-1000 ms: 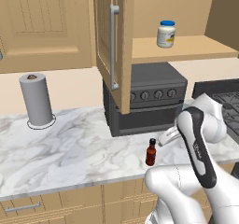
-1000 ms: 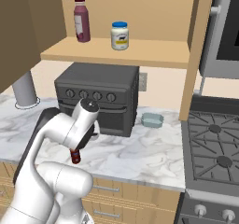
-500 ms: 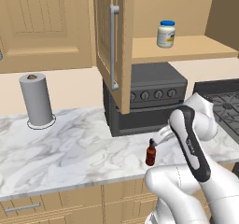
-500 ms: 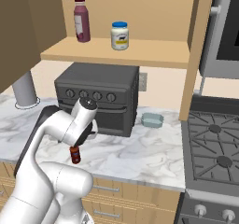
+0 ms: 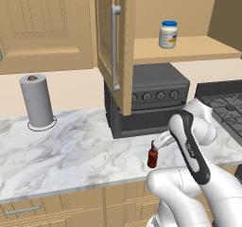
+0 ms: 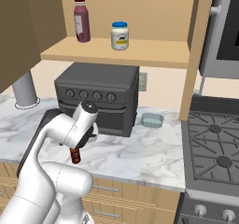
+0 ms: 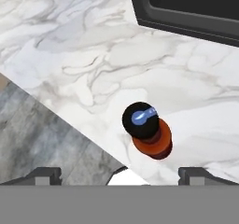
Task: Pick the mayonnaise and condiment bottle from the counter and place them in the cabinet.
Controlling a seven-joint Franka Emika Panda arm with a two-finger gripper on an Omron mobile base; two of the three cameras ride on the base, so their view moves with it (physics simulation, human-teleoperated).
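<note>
The condiment bottle (image 5: 152,158) (image 6: 74,156), small and dark red-brown with a black cap, stands upright near the front edge of the marbled counter (image 5: 71,150). My gripper (image 5: 155,147) (image 6: 78,145) hangs just above it, open. In the hand view the bottle (image 7: 147,133) shows from above, a little ahead of the wide-apart fingertips (image 7: 46,174) of my gripper (image 7: 120,174). The mayonnaise (image 5: 168,34) (image 6: 120,35), a white jar with a blue lid, stands on the shelf of the cabinet (image 5: 189,51), whose door (image 5: 116,41) is open.
A dark toaster oven (image 5: 149,98) (image 6: 98,97) sits on the counter under the shelf. A paper towel roll (image 5: 37,100) stands at the left. A purple bottle (image 6: 81,20) shares the shelf. A small bowl (image 6: 152,120) and the stove (image 6: 214,143) lie to the right.
My arm has swung slightly left and the hand has come closer over the condiment bottle. The bottle and the jar have not moved, and the jaws stay open.
</note>
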